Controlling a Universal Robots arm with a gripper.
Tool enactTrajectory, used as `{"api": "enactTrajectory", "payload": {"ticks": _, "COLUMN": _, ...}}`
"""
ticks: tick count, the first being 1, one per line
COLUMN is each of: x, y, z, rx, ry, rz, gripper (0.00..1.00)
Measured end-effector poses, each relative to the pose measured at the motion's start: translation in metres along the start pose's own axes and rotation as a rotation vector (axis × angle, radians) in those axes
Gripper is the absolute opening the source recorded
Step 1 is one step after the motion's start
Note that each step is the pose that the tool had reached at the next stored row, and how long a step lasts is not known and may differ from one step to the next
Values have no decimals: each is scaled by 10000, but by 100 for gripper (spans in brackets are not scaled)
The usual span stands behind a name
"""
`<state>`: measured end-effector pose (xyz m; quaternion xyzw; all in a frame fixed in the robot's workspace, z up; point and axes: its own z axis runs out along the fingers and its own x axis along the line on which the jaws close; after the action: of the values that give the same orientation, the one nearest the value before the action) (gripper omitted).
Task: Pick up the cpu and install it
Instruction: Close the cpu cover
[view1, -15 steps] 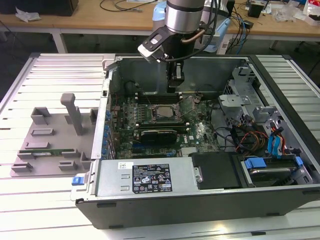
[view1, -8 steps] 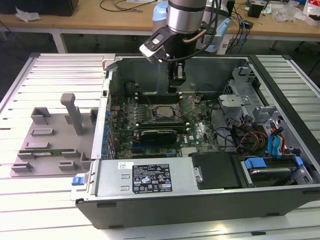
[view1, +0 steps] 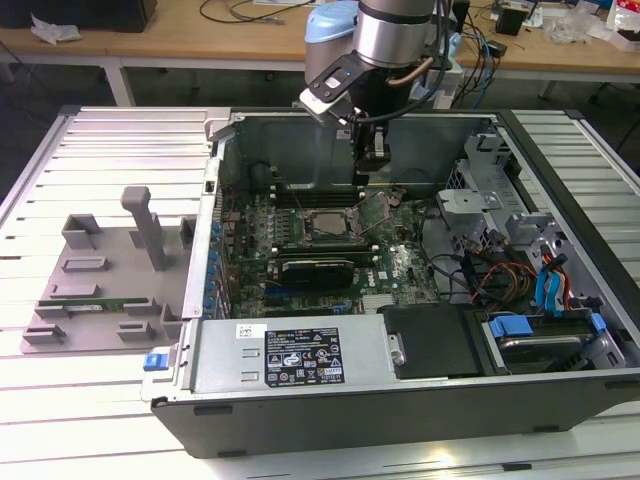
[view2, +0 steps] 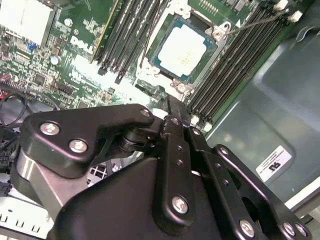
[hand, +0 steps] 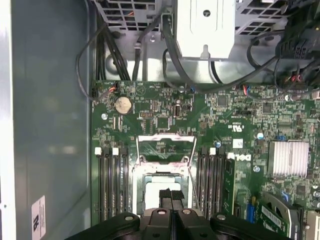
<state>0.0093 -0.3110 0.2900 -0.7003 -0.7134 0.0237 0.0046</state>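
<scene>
Case label (view1: 300, 355) print too small

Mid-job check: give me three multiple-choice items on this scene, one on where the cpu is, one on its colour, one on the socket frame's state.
1. Where is the cpu?
A on the grey tray
B in the socket
C on the table outside the case

2. Its top is:
A silvery
B red
C black

3. The socket frame is:
A shut over the cpu
B swung open
C taken off

Answers:
1 B: it lies flat in the socket between the memory slots.
2 A: a pale metal plate shows.
3 B: the frame is tilted back, and the board shows through it.
</scene>
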Motion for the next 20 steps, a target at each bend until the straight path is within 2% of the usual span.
{"api": "enactTrajectory", "payload": {"ticks": 4, "x": -2, "y": 76, "z": -3, "rx": 0, "ry": -12, "rz": 1, "gripper": 11}}
{"api": "enactTrajectory", "payload": {"ticks": 8, "x": -5, "y": 231, "z": -9, "rx": 7, "ry": -17, "rz": -1, "gripper": 11}}
{"api": "enactTrajectory", "payload": {"ticks": 10, "x": -5, "y": 270, "z": -10, "rx": 12, "ry": -16, "rz": 1, "gripper": 11}}
{"api": "enactTrajectory", "payload": {"ticks": 12, "x": -5, "y": 365, "z": -9, "rx": 27, "ry": -16, "rz": 0, "gripper": 11}}
{"api": "enactTrajectory", "payload": {"ticks": 16, "x": -4, "y": 442, "z": 0, "rx": 38, "ry": -18, "rz": 0, "gripper": 11}}
{"api": "enactTrajectory", "payload": {"ticks": 20, "x": 0, "y": 483, "z": 5, "rx": 40, "ry": -17, "rz": -1, "gripper": 11}}
